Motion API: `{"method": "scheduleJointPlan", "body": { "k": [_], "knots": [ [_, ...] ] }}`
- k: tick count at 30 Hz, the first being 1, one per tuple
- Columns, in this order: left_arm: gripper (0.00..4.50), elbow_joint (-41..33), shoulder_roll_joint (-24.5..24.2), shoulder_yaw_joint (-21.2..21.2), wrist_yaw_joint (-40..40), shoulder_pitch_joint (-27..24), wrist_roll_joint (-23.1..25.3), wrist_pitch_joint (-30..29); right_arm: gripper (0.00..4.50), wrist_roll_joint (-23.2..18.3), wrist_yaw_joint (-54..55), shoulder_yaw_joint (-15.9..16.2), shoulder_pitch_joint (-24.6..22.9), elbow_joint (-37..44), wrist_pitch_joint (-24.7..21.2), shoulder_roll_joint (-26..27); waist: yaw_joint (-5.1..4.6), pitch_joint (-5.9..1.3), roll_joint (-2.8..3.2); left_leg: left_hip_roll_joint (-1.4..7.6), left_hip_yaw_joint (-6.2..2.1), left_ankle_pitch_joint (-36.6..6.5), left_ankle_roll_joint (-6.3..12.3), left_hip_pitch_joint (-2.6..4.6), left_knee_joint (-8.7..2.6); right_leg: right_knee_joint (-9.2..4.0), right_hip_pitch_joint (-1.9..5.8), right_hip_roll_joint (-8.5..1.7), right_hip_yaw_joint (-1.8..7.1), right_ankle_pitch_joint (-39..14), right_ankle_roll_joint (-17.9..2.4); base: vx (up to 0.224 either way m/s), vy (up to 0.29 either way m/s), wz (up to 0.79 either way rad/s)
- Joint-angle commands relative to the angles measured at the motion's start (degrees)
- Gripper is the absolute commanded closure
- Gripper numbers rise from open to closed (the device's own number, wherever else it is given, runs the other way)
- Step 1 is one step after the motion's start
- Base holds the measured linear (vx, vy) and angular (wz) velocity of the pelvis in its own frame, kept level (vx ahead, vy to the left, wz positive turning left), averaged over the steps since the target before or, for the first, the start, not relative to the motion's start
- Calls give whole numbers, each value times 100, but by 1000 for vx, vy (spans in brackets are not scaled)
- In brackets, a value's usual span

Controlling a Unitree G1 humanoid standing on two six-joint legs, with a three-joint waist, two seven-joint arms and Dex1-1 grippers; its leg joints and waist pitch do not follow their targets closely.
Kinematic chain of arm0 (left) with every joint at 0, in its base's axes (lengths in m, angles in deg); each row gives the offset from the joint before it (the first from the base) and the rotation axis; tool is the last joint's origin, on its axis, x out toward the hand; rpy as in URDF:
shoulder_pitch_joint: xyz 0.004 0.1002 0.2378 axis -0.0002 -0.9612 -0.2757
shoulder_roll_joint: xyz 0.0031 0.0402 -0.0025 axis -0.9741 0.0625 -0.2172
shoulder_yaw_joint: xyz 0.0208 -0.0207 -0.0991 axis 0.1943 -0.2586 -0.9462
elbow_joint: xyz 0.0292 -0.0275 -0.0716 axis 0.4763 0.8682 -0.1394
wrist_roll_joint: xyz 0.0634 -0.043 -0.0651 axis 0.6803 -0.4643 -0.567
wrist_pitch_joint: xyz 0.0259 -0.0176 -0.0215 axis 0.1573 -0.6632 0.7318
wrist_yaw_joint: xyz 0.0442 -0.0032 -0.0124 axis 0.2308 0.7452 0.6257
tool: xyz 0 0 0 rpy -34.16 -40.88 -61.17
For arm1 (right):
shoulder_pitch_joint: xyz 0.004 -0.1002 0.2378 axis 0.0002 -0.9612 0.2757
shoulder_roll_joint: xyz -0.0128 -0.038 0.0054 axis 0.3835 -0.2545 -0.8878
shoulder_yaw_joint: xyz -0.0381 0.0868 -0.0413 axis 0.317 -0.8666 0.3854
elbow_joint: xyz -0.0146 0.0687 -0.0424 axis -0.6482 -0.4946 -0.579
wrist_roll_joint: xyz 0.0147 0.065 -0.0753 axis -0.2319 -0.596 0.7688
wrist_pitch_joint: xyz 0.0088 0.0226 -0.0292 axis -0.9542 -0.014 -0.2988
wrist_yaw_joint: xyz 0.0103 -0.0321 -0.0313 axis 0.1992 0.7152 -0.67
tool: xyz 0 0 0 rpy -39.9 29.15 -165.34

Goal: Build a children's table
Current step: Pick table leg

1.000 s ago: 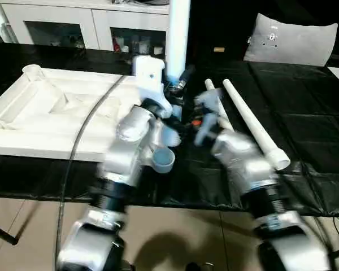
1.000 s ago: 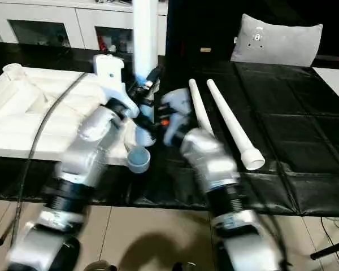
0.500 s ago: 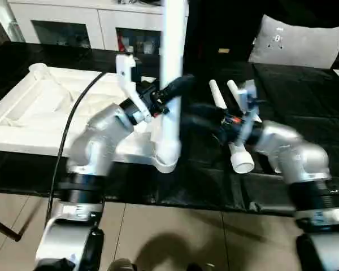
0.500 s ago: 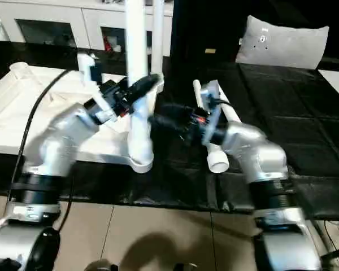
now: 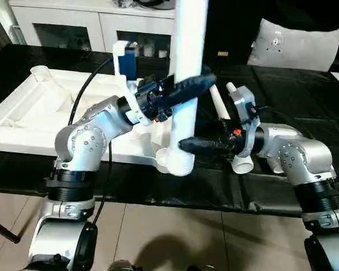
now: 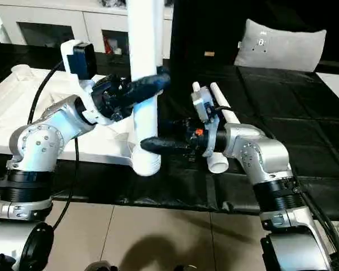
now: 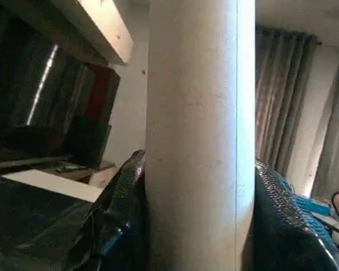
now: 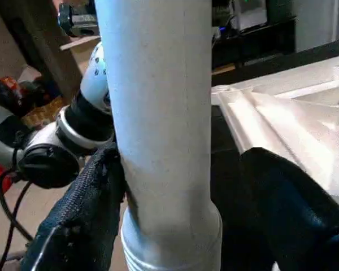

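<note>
Right wrist view showed the right gripper point(image 8: 175, 209) with one finger against the leg point(image 8: 158, 113) near its wide end, the other standing off, so a grip there was uncertain. A second before, that arm was already up close to the left gripper; now it had turned and come at the leg from the right. The left gripper point(image 5: 181, 90) stayed clamped on the upright leg. Beyond lay the top point(image 5: 39, 107), underside up, so socketing looked close.
</note>
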Motion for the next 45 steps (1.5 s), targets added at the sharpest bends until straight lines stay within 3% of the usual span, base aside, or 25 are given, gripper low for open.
{"method": "scheduleJointPlan", "body": {
  "k": [1,3,12,19,22,28,35,37,39,43,45],
  "knots": [
    [266,-169,-3,106,-64,23,-50,-33,146,-26,-55,17,24,80,-42,-46,19,-462,-24,63,33,-956,205,5,-360,-529,384,-346,226,-2935,-138,0,0,0],
    [266,-161,0,109,-58,25,-14,-9,179,-26,-77,28,28,84,-55,-38,21,-464,-19,64,34,-939,205,4,-358,-531,380,-344,227,-2915,-131,0,0,0],
    [266,-88,9,138,90,2,203,151,251,82,-9,93,-20,45,-7,10,18,-466,-25,54,34,-916,193,-5,-354,-545,379,-342,213,-2979,-41,0,0,0],
    [266,44,134,73,415,-21,346,269,261,149,153,41,-42,-30,113,90,15,-465,-30,51,36,-908,191,-7,-353,-551,380,-345,210,-2992,-26,0,0,0],
    [196,56,172,27,524,-21,348,310,262,175,234,14,-47,-50,162,132,16,-470,-34,49,35,-898,197,-13,-352,-548,379,-343,208,-2977,-20,0,0,0],
    [156,24,347,17,1031,-192,957,1092,262,509,979,-178,-14,-339,691,434,-7,-476,-21,68,15,-892,131,-23,-369,-551,374,-352,207,-2888,14,0,0,0],
    [154,89,686,105,2094,-297,1907,2141,263,744,1671,-308,78,-549,1120,720,-19,-477,-23,72,18,-940,163,-3,-377,-556,372,-352,209,-2818,64,0,0,0],
    [182,128,799,120,2453,-295,2161,2366,263,800,1793,-315,91,-586,1193,792,-21,-479,-29,86,12,-919,177,-14,-383,-543,377,-355,212,-2718,25,0,0,0],
    [189,249,818,294,2846,-294,2751,2840,263,852,1871,-302,108,-637,1254,861,-28,-490,-34,88,7,-888,208,-22,-387,-527,387,-353,217,-2595,29,0,0,0],
    [232,391,939,377,3041,-320,2944,2950,263,897,1877,-257,106,-666,1332,912,-18,-491,-39,88,16,-820,240,-27,-383,-507,390,-369,234,-2496,-47,0,0,0],
    [231,448,970,406,3097,-328,2990,2970,263,904,1901,-249,105,-673,1348,924,-21,-483,-37,88,19,-837,245,-24,-384,-513,381,-371,233,-2516,-75,0,0,0]
  ]
}}
